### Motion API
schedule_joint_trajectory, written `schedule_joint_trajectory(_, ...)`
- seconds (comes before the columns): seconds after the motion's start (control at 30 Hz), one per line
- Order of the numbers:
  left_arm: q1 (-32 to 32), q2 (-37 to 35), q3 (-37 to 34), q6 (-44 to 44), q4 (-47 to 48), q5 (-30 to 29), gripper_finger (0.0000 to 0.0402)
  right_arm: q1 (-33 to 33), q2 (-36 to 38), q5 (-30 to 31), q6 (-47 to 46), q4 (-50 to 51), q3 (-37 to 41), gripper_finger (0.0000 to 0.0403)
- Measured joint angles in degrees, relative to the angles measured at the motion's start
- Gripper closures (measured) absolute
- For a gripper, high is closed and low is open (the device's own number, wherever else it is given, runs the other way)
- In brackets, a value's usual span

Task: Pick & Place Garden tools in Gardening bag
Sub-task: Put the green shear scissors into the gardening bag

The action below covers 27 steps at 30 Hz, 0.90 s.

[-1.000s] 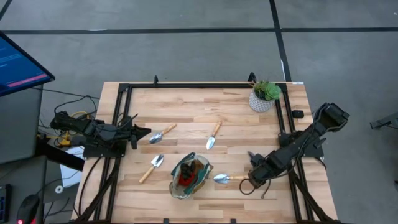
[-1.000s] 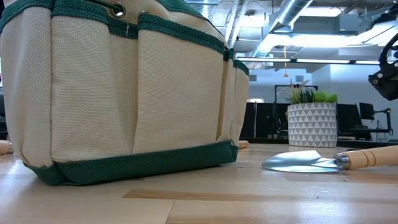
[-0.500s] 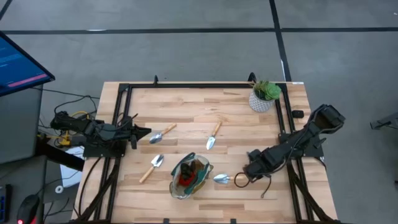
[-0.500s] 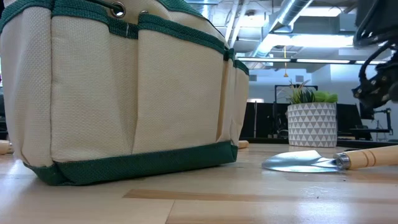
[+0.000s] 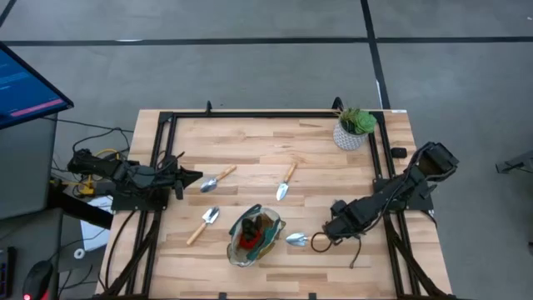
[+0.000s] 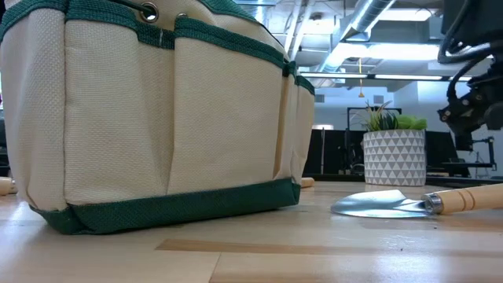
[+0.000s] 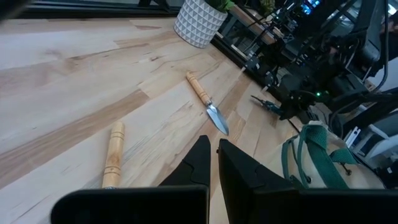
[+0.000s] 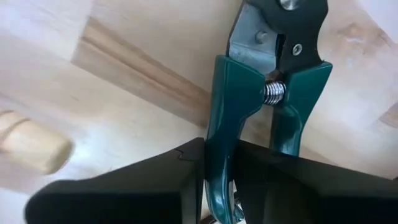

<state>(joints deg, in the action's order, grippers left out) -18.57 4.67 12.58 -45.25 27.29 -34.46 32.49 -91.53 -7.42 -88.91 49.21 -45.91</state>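
The right tool (image 8: pixel 214 180) was pinched on one shears (image 8: pixel 264 81) handle, low over the tabletop (image 5: pixel 250 146), for lifting towards the bag (image 5: pixel 254 235), while the left tool (image 7: pixel 212 163), pressed together, waited.

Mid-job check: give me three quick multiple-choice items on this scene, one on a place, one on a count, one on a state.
1. Where does the plant pot stand?
A. At the table's corner, top right in the high view
B. Inside the gardening bag
C. Beside the left arm

2. How many trowels lie on the table outside the bag?
A. Two
B. Three
C. Four

3. How do the right gripper's jaws stand?
A. Wide open above the bag
B. Closed on a green handle of the pruning shears
C. Gripping a trowel's wooden handle

Key: 1 A, the high view shows the pot in that corner. 2 C, four trowels show there. 3 B, the right wrist view shows the handle pinched between them.
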Motion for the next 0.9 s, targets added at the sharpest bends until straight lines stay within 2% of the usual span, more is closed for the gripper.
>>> schedule_joint_trajectory(0.5, -0.02, 0.00, 0.00, 0.00, -0.50, 0.00, 0.0399, -0.04, 11.03, 0.81, -1.18, -0.32, -0.04, 0.0351)
schedule_joint_trajectory(0.9, -0.02, 0.02, 0.00, -0.02, -0.85, 0.00, 0.0399, -0.42, 27.06, 3.73, 0.82, -11.45, -0.09, 0.0350)
